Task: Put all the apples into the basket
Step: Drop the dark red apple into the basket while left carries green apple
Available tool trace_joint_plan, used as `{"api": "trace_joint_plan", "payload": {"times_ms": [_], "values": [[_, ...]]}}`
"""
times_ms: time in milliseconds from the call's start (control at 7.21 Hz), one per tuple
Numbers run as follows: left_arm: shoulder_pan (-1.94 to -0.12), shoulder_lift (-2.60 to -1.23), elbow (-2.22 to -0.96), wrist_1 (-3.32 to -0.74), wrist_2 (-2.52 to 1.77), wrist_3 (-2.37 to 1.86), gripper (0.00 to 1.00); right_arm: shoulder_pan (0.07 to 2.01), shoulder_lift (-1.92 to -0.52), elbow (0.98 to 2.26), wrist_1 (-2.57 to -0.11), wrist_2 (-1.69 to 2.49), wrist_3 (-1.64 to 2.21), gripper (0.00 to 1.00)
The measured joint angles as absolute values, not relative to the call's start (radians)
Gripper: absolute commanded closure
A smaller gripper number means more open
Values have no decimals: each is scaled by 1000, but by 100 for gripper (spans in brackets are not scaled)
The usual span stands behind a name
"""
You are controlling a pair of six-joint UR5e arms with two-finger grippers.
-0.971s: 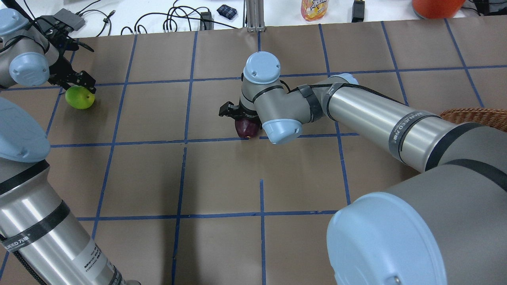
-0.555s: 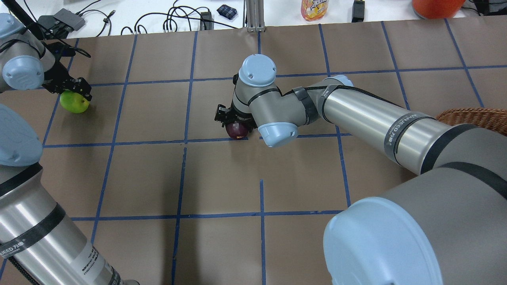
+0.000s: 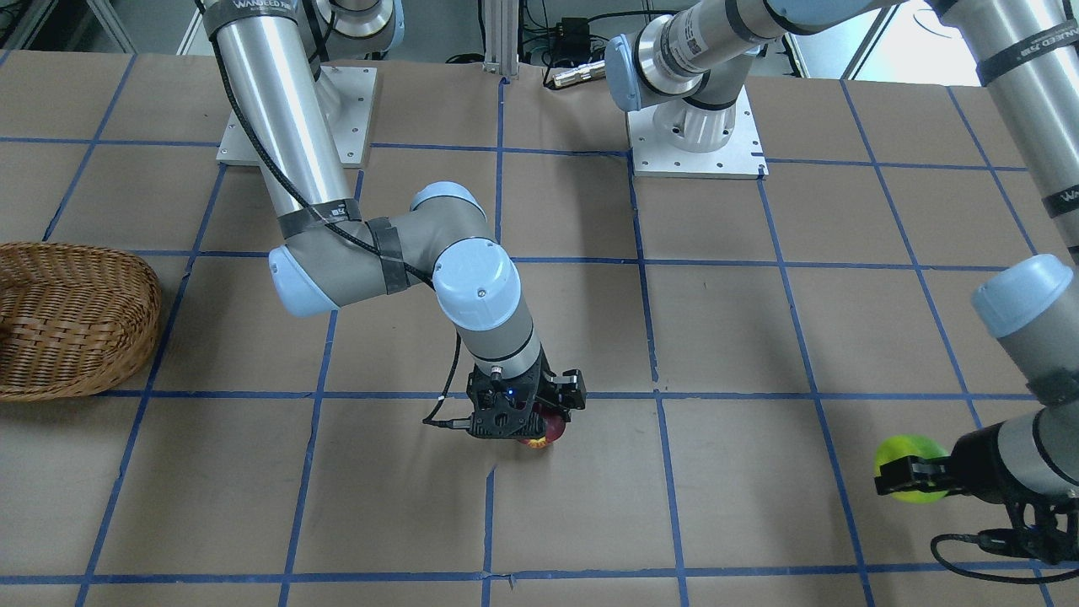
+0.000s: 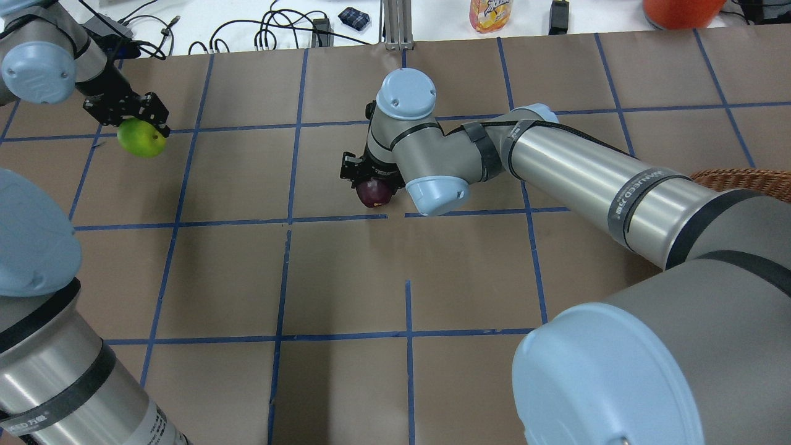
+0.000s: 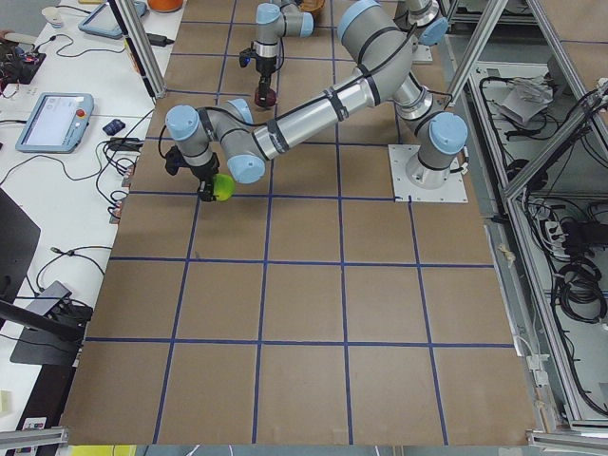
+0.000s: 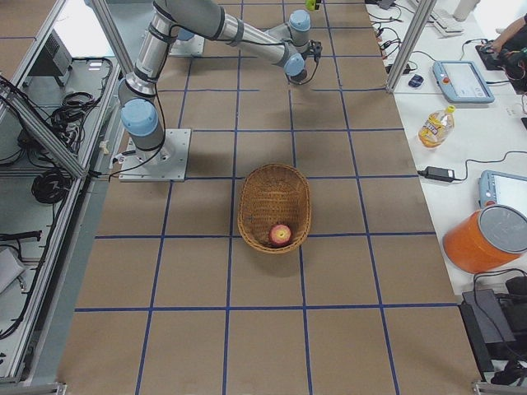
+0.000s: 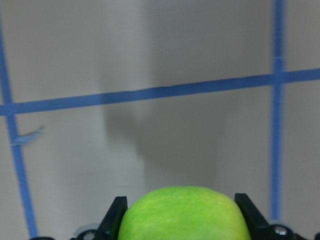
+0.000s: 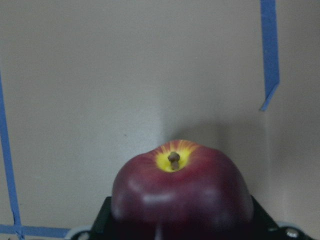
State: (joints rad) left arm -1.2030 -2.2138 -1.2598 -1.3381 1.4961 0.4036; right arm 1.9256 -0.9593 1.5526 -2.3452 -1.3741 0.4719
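1. Left hand (image 4: 141,127): closed on the bright lime-green round apple (image 4: 143,139), one finger on each side in the left wrist view. It sits at the far left of the brown paper-covered desk with blue tape grid (image 4: 346,278). The shadow lies apart from the fruit, so it looks lifted clear of the desk.
2. Right hand (image 4: 368,179): clamped on the dark maroon apple with a yellow patch round the stem (image 4: 372,193), mid-desk, stem pointing away from the wrist. It is probably just off the desk, but I can't be sure.
3. Shallow oval basket of brown woven wicker (image 4: 741,180): at the far right of the desk, well apart from both hands. The red apple with yellowish speckling (image 6: 281,235) is already inside, near one end.
4. Step in hand: carrying both gripped apples to the basket. One of three is done.
5. To do it well:
   - Lift enough to clear the wicker rim before travelling sideways.
   - The right arm is nearer, so send it first. The left arm has to cross the whole desk and should wait or trail so the arms don't meet.
   - The skins are round and smooth, so keep the grip firm and avoid fast swings.
   - Release low over the empty part of the basket, not onto the red apple.
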Motion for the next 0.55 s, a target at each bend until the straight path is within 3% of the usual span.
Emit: {"api": "trace_joint_plan", "payload": {"times_ms": [555], "values": [[-1282, -2133, -1422, -1385, 1364, 185, 100, 1581, -1187, 1542, -1971, -1443, 25, 61]]}}
